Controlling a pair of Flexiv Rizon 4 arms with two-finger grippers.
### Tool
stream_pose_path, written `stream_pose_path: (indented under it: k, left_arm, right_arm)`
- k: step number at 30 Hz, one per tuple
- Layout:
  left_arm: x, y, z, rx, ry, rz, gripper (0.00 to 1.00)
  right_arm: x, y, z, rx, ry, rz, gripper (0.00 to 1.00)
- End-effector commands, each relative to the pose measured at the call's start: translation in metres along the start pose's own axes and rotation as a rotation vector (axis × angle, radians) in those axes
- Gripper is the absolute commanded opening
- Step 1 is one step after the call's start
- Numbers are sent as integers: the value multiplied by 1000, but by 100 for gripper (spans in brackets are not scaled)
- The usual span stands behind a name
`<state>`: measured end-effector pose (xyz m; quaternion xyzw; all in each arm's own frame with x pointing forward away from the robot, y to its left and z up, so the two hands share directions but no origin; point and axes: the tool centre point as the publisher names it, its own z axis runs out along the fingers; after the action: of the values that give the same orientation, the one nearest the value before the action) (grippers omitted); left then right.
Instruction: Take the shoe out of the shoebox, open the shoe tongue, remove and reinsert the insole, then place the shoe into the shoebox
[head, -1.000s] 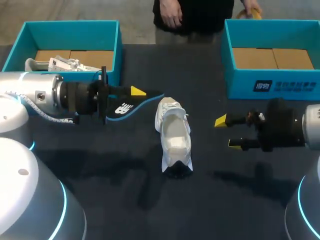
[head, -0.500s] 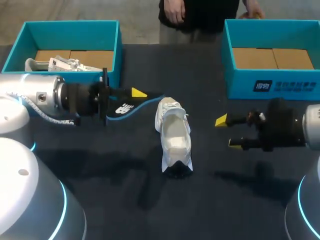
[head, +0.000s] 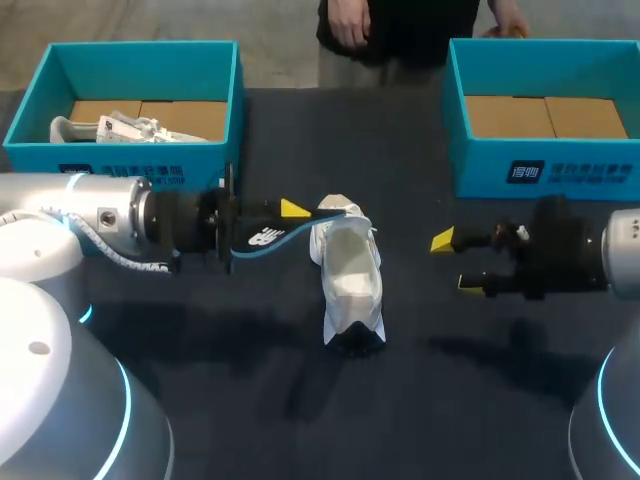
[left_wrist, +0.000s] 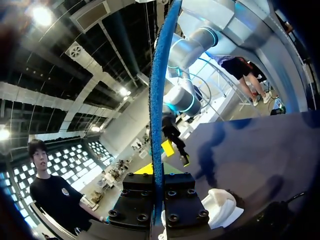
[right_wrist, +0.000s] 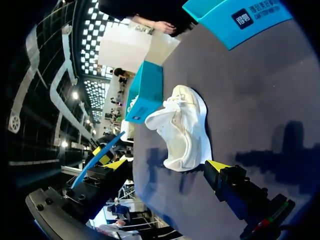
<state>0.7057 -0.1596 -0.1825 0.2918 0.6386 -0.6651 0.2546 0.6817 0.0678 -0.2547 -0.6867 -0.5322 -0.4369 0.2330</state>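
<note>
A white shoe (head: 350, 275) lies on the dark table at the middle, heel toward the front edge. My left gripper (head: 290, 212) is shut on a blue and black insole (head: 262, 237), and the insole's far end touches the shoe's toe end. The left wrist view has the insole (left_wrist: 159, 100) edge-on, clamped between the fingers, with the shoe (left_wrist: 220, 207) just beyond and below. My right gripper (head: 455, 264) stands open to the right of the shoe, nothing between its fingers. In the right wrist view the shoe (right_wrist: 182, 130) lies ahead of one yellow-tipped finger (right_wrist: 220, 167).
A teal shoebox (head: 225, 150) at the back left holds another white shoe (head: 120, 128). A second teal shoebox (head: 540, 175) stands at the back right with only its cardboard floor showing. Bare table lies in front of the shoe.
My left gripper has carried the insole to the right and slightly forward, so its tip now reaches the shoe. The right arm and the shoe have stayed put.
</note>
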Motion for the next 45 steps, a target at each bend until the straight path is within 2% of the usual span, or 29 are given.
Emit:
stream_pose_path:
  k: [1, 7, 19, 27, 36, 45]
  left_arm:
    - [9, -1, -1, -8, -11, -8, 0]
    - [11, 1, 0, -9, -20, -21, 0]
    - [14, 10, 8, -5, -30, -46, 0]
    - [20, 12, 17, -2, -37, -86, 0]
    - [36, 15, 6, -27, -37, -137, 0]
    - [44, 23, 10, -34, -37, -151, 0]
  right_arm:
    - [-2, 0, 23, -32, 0, -3, 100]
    - [2, -2, 35, -39, 7, -35, 100]
    - [9, -20, 56, 40, 1, -63, 100]
    - [9, -22, 56, 39, -7, -65, 100]
    - [9, -22, 56, 39, -7, -65, 100]
    - [6, -22, 52, 42, -16, -74, 100]
